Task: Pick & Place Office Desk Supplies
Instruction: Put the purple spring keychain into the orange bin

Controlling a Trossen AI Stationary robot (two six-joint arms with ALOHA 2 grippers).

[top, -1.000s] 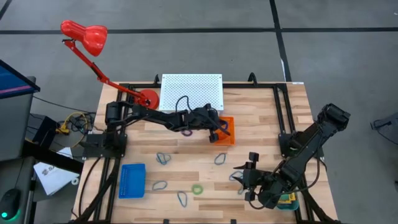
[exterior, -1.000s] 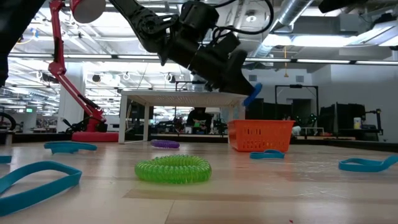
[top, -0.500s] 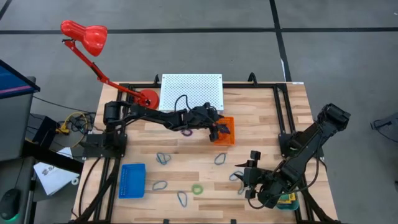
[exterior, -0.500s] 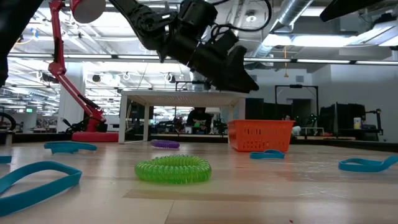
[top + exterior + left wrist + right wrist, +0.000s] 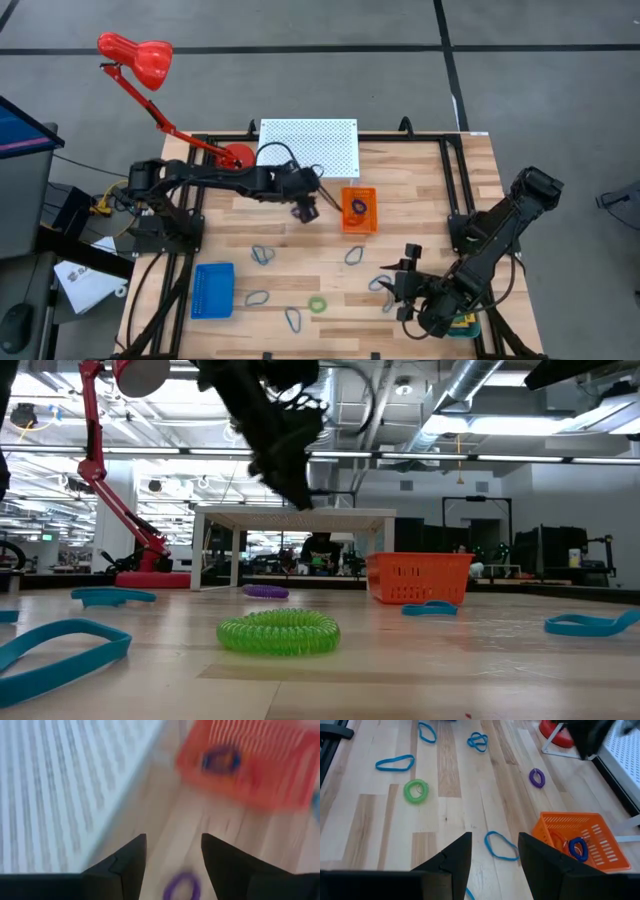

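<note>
Green ring: lies near the front of the wooden table.
Right gripper: fingers apart, empty, well above the table's front right part.
Purple ring: on the wood beneath the left gripper, spread wide, empty.
Orange tray: holds a blue ring.

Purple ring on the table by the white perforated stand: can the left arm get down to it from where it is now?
Probably yes. The left tool hangs open right by the purple ring, which lies alone on bare wood between the white perforated stand and the orange tray. Nothing covers it.
</note>
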